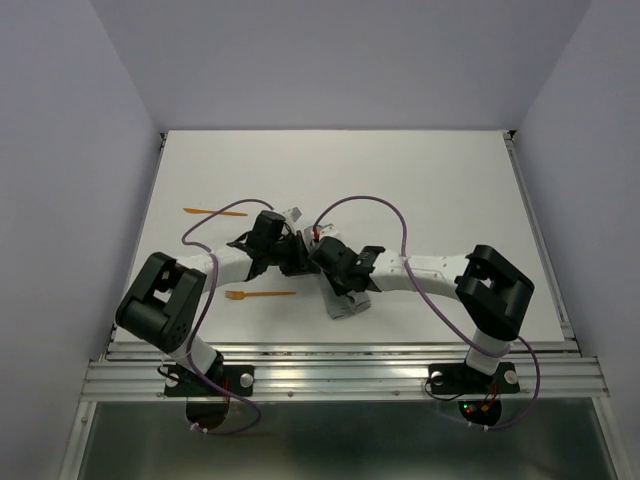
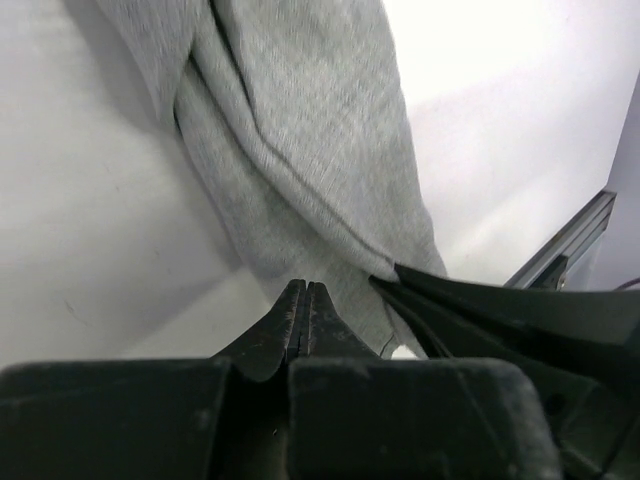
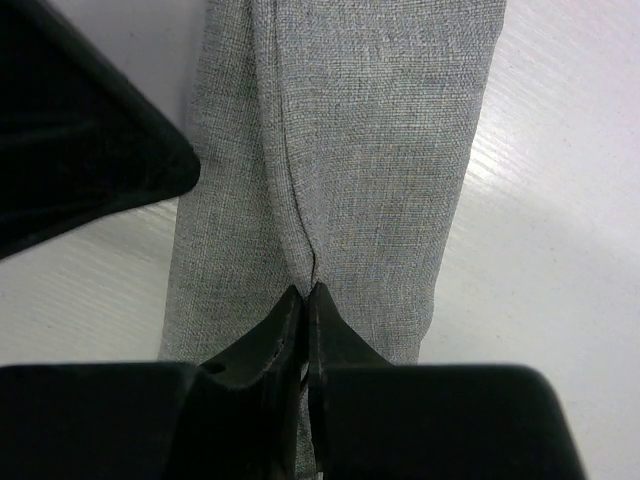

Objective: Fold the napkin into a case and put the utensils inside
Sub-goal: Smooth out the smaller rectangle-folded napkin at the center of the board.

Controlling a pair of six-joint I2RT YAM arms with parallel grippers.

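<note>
Nearest us in the overhead view, both arm bases sit on the metal rail (image 1: 330, 372) along the near edge of the white table (image 1: 450, 180). Starting at the left, we see a thin orange utensil (image 1: 214, 211) lying flat on the table, well apart from the cloth. The orange fork (image 1: 260, 295) lies nearer the rail, just beside the left forearm, with its tines pointing left.

Next comes the left gripper (image 1: 290, 256), reaching toward the table's middle. From its own wrist camera we see its jaws pressed fully together, tips (image 2: 303, 292) right at the edge of the grey napkin (image 2: 300, 130). We cannot tell whether any cloth is caught between them.

The napkin (image 1: 346, 304) lies at the middle of the table, toward the near edge, folded into a narrow strip and largely hidden under both wrists.

Further right, the right gripper (image 1: 338, 278) comes in from the opposite side, close against the left one. Its wrist camera shows the jaws pinched on the napkin (image 3: 380, 150), with a lengthwise crease running straight into the fingertips (image 3: 308, 292).
</note>
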